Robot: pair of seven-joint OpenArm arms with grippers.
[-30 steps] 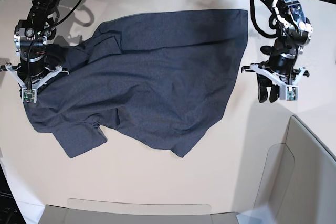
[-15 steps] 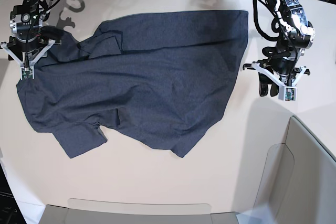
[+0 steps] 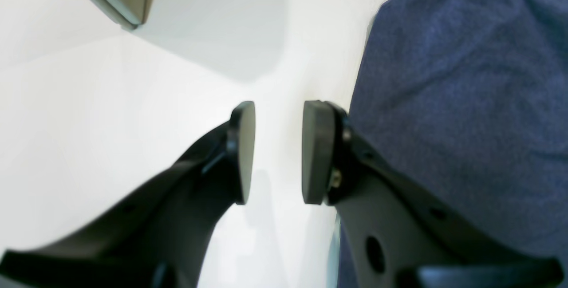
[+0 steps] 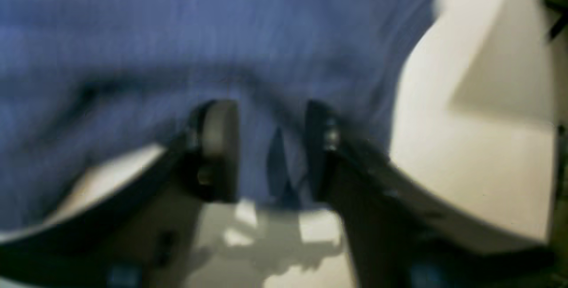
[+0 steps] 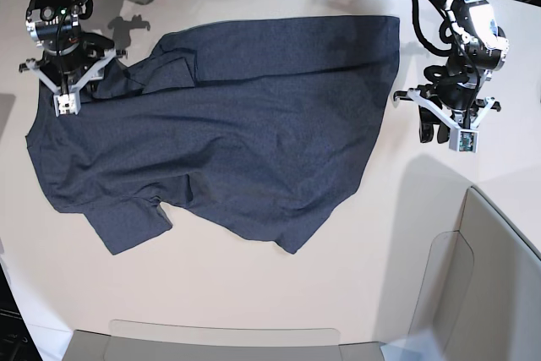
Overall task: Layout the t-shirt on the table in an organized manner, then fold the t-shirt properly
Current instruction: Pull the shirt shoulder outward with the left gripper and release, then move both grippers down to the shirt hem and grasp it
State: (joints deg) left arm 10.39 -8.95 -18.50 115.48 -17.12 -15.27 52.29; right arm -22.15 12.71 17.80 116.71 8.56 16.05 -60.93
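Two end effectors: both above the worktop (image 5: 254,310), neither holding cloth.
Near edge: bare worktop, with a grey-beige bin wall (image 5: 499,268) at the lower right corner.
T-shirt (image 5: 237,133): spread across the middle of the worktop, rumpled; one sleeve juts toward the near edge, and folds bunch at the far left.
Left end effector (image 5: 448,131): just beside the shirt's right hem, over bare worktop; pads (image 3: 317,155) parted by a moderate gap, nothing between them.
Right end effector (image 5: 63,95): at the far left over bunched fabric; its wrist view is blurred, pads apart with cloth behind them, no grip evident.
Risk one: closing on the bunched folds could catch two layers, so a pull drags the whole shirt instead of flattening it.
Risk two: the left end effector sits off the hem and could pinch only air.
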